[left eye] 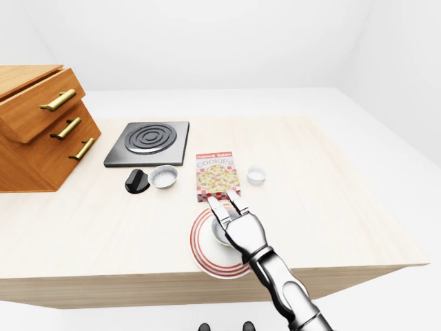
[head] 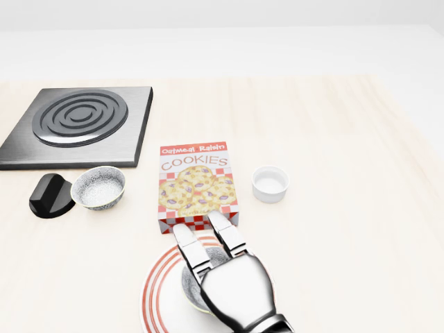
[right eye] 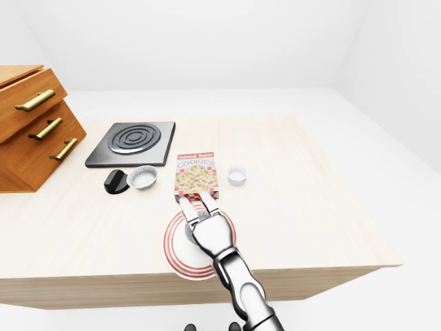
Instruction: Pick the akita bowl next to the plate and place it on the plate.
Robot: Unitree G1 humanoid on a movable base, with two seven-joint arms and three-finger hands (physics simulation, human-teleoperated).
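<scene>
The bowl (head: 189, 283) sits on the red-ringed plate (head: 155, 295). The right hand (head: 232, 286) is over it, fingers stretched out flat, holding nothing. The box (head: 197, 184) nearby says "Oatmeal Raisin COOKIES".

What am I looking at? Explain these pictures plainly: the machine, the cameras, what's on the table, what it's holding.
This is a simulated humanoid robot. All three pictures come from cameras on its head, looking down over its own arms. The metal right hand reaches in from the bottom; the left hand is not in view. On the wooden table lie a red-ringed plate with a grey bowl on it, a cookie box, a white cup, a speckled bowl, a black object and a burner plate. A drawer cabinet stands at the left. The hand is open over the grey bowl, holding nothing.
</scene>
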